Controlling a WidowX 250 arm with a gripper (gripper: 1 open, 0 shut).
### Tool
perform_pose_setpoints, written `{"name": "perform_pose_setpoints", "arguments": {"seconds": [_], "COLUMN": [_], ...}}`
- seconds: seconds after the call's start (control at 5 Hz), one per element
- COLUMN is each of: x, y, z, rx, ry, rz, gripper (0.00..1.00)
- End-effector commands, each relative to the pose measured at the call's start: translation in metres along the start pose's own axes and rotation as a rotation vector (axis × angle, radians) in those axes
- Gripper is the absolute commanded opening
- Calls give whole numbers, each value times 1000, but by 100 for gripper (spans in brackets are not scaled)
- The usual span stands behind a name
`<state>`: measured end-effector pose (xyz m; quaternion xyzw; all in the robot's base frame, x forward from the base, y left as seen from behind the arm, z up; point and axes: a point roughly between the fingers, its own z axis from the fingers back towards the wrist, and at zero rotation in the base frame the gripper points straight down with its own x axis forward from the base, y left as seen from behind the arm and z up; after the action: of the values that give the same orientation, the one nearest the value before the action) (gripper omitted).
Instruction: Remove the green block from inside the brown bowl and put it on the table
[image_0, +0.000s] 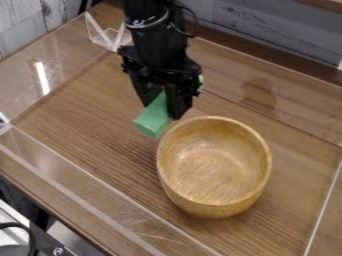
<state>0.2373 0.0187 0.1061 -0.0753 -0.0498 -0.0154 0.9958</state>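
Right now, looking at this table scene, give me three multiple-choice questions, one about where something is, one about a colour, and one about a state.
1. Where is the small bright green rectangular block?
A. lying inside the bowl
B. in the end effector, outside the bowl's rim on the picture's left
C. flat on the table's far corner

2. What colour is the round wooden bowl?
A. light brown
B. white
C. blue

3. What is the black end effector doing?
A. open and holding nothing
B. out of view
C. closed on the block

Answers: 1 B, the block hangs between the fingers, above the glossy wood-grain table beside the bowl. 2 A, pale brown grain shows across it. 3 C, the fingers clamp the block's upper end.
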Motion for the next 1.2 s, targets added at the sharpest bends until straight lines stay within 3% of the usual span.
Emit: {"name": "perform_pose_setpoints", "arguments": {"seconds": [0.0, 1.0], "x": [12, 26], "y": [6, 26], "z": [9, -4], "rx": [10, 16], "ry": [-56, -89], "rz": [-2, 48], "gripper": [0, 0]}}
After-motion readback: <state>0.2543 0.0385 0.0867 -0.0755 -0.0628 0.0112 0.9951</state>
